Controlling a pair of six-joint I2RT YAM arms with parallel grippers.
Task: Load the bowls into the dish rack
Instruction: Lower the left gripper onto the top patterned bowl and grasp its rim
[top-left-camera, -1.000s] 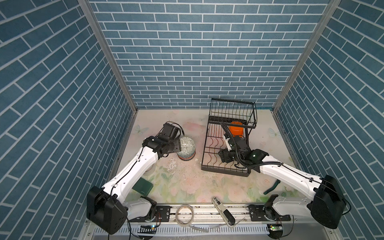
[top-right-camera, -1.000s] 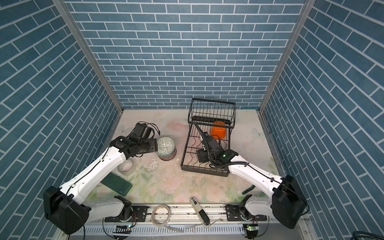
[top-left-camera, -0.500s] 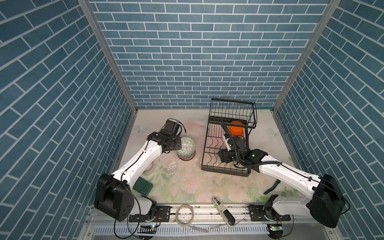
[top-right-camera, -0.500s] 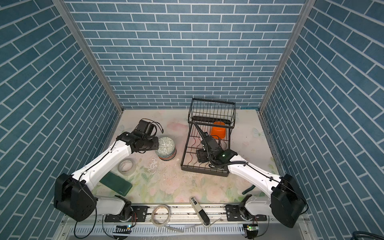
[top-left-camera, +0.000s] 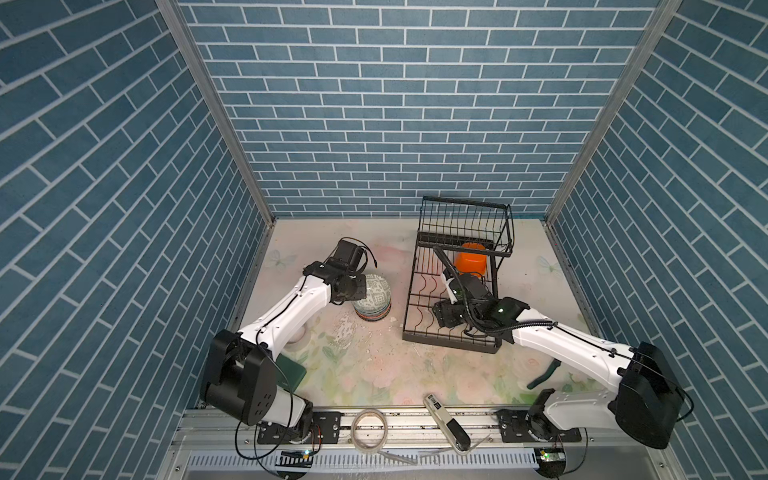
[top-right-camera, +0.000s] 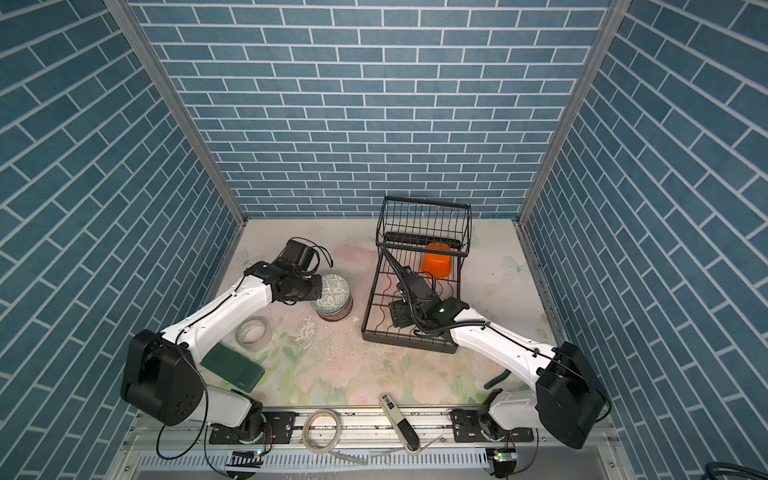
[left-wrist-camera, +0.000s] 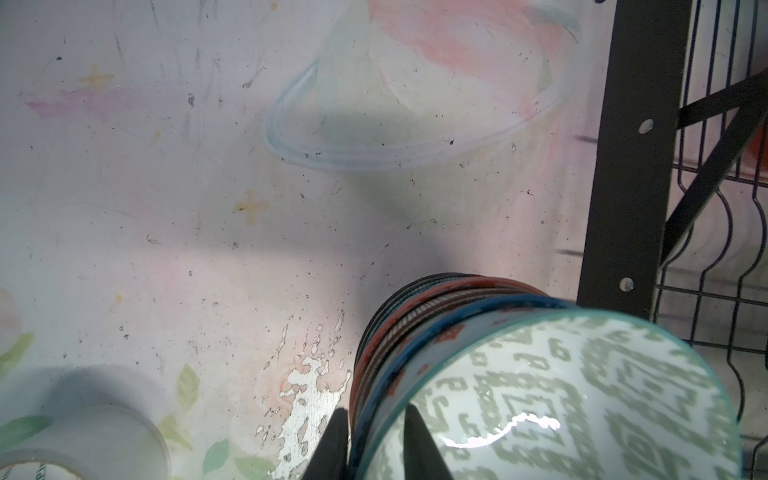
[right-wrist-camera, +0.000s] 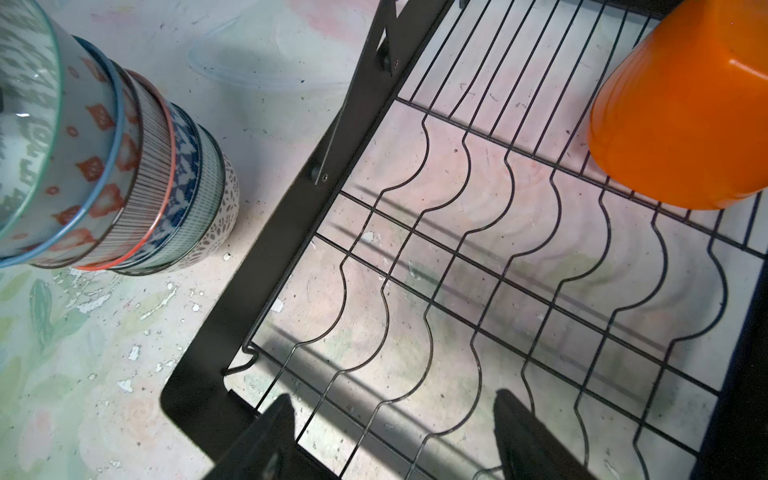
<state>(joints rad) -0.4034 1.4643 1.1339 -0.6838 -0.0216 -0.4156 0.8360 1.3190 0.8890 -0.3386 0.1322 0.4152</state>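
Blue brick-patterned walls (top-left-camera: 374, 124) are enclosing a pale desk (top-left-camera: 374, 374) printed with faded pastel flowers. Its surface is looking scratched and speckled, and it is flaking beside the bowls. The dish rack (top-left-camera: 449, 345), black wire with a raised upper basket and wavy slot wires below, is standing on the right in both top views. The right claw (right-wrist-camera: 392, 395) is hovering over the rack's lower tier, jaws spread wide, nothing between them.

Just left of the rack, a stack of bowls (top-left-camera: 374, 297) is standing upright on the desk. Six footed bowls are nesting there, with white lace pattern at the bottom. Above it come green stripes, dark blue and white, fine stripes with a red rim, and red diamonds with a blue rim. The top bowl (left-wrist-camera: 582, 395), pale with a green rim and grey-green geometric pattern, is being pinched at its rim by the left claw (left-wrist-camera: 374, 411), jaws narrow, one finger inside and one outside.

An orange bowl (top-left-camera: 470, 262) is lying on the lower tier beneath the basket. A tape roll (top-right-camera: 252, 330) is lying on the desk's left side, its printing unreadable. The label on a hand tool (top-right-camera: 399, 422) at the front rail is too small to read.
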